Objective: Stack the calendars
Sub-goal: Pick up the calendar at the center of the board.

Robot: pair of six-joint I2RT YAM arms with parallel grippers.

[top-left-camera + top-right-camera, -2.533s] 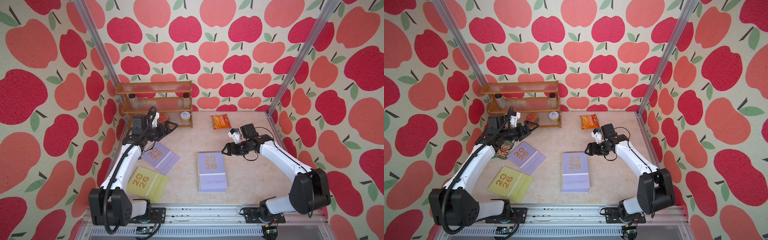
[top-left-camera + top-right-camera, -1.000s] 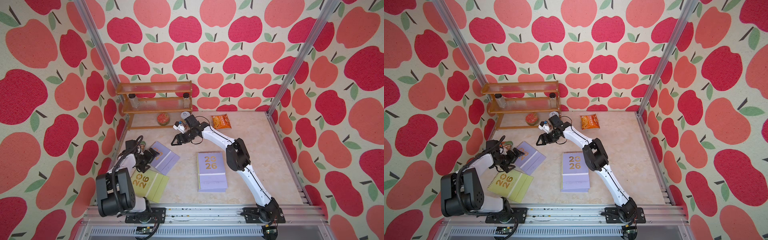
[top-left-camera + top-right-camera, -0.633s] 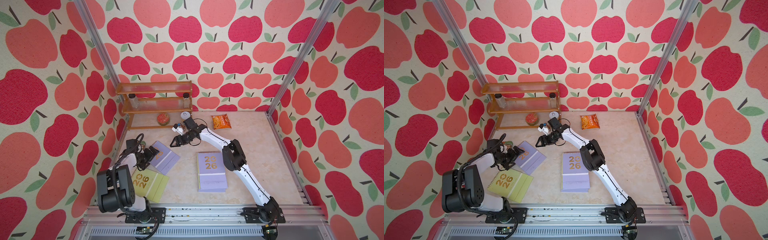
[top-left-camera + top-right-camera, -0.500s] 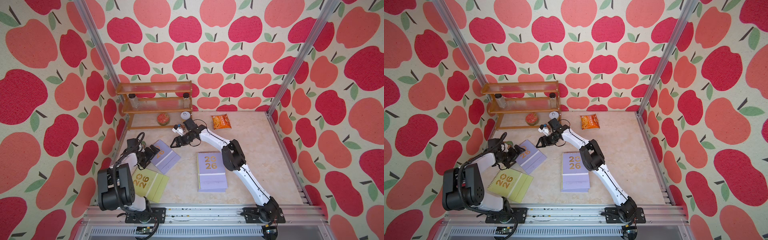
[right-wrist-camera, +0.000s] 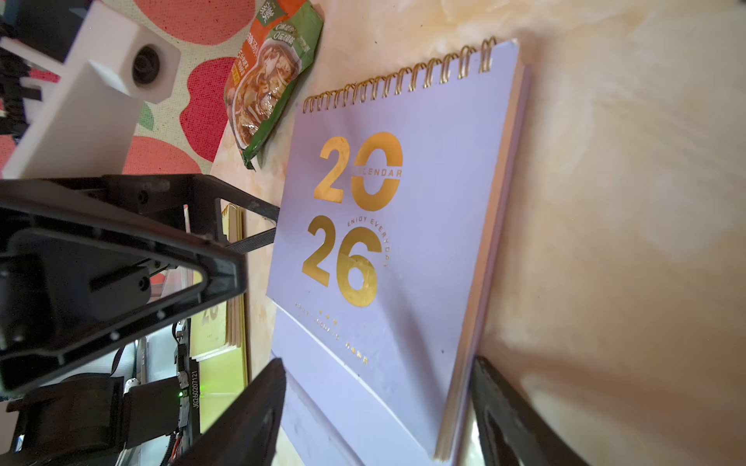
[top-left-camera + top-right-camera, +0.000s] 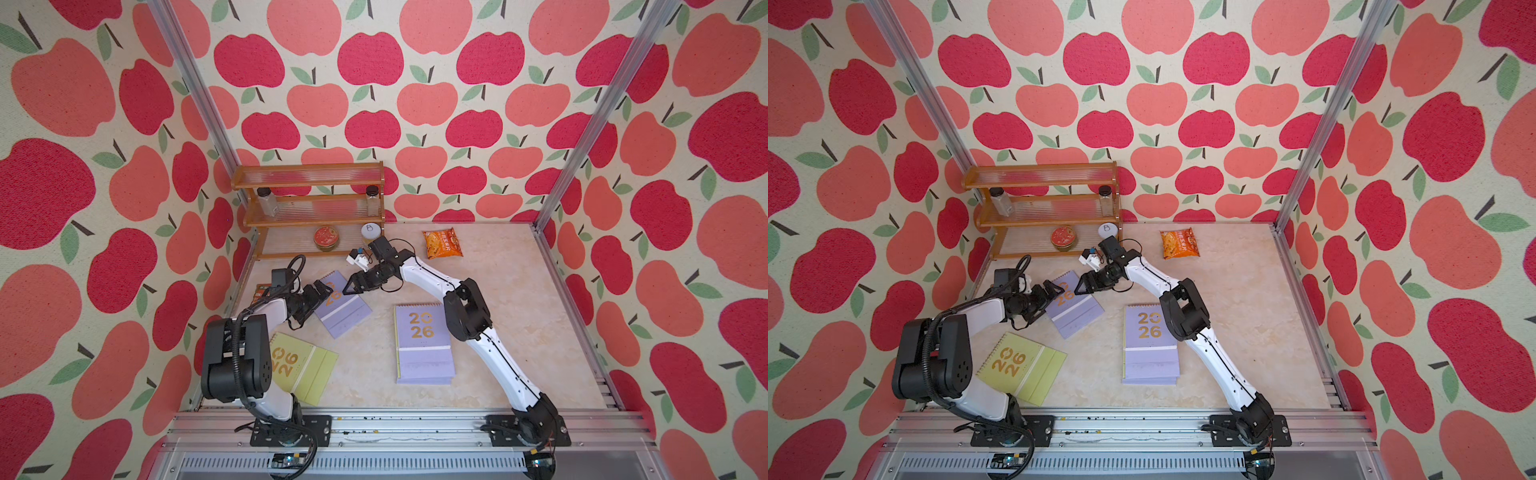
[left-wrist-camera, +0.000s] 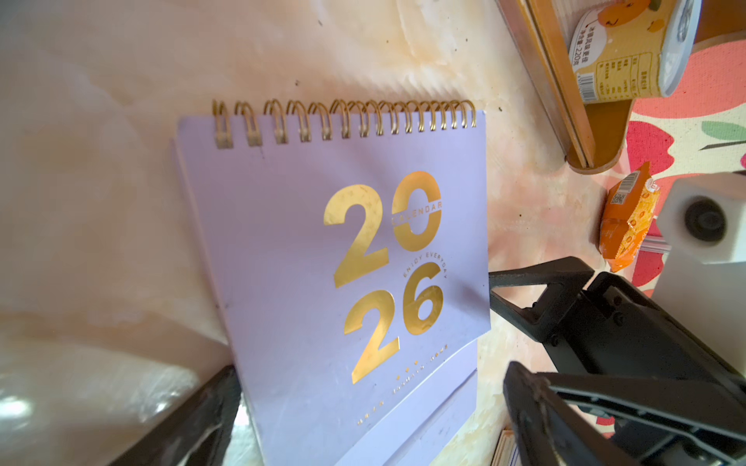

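We find the flat lavender spiral-bound calendar (image 6: 347, 316) between our arms: left gripper (image 6: 318, 300) gaping at one long edge, right gripper (image 6: 351, 287) parted opposite, equally near.

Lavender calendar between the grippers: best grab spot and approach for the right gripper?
Probably pinch the plain side edge facing the right gripper, coming in low from that side. The lavender calendar lies flat on the table, so only its thin edges are grippable; skip the wire spiral.
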